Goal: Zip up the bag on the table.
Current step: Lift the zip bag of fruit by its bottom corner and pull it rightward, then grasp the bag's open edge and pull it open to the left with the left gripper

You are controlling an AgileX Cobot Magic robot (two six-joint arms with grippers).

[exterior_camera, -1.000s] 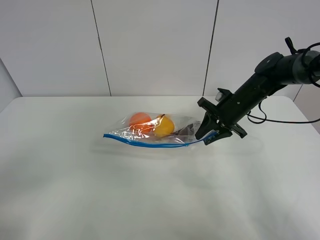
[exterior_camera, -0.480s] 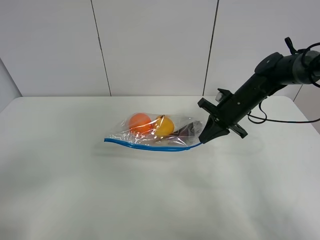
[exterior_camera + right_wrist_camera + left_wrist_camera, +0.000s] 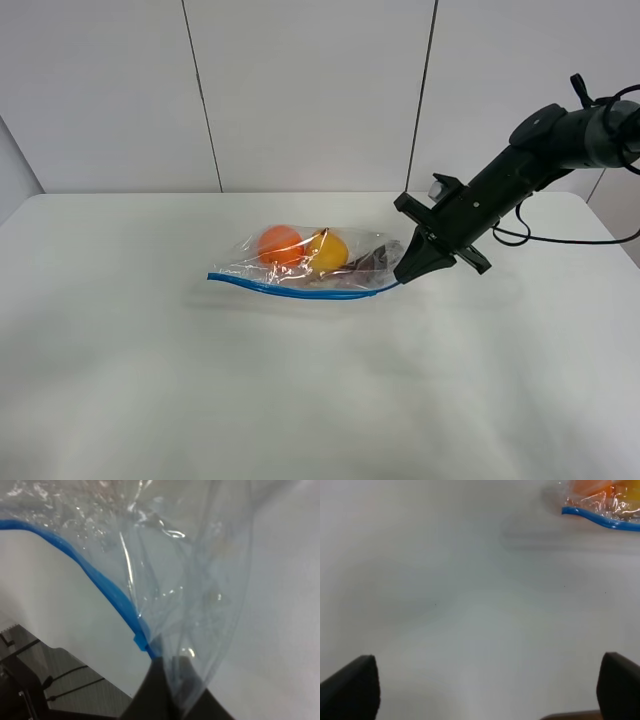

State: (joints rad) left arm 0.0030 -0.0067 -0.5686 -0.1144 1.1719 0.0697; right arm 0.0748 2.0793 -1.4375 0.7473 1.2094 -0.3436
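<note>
The clear bag (image 3: pixel 312 262) lies on the white table (image 3: pixel 300 380), with an orange fruit (image 3: pixel 279 243), a yellow pear (image 3: pixel 327 251) and a dark object (image 3: pixel 368 264) inside. Its blue zip strip (image 3: pixel 290 289) runs along the near edge. My right gripper (image 3: pixel 410 272) is shut on the bag's right corner at the end of the strip; the right wrist view shows the fingertips (image 3: pixel 167 680) pinching the plastic and the blue strip (image 3: pixel 87 570). My left gripper (image 3: pixel 485 690) is open over bare table; the strip's left end (image 3: pixel 600 520) shows far off in its view.
White wall panels stand behind the table. The right arm's cable (image 3: pixel 560 240) hangs near the table's right back edge.
The right gripper has closed on the bag's right corner and the bag has shifted slightly, its strip bowing a little.
</note>
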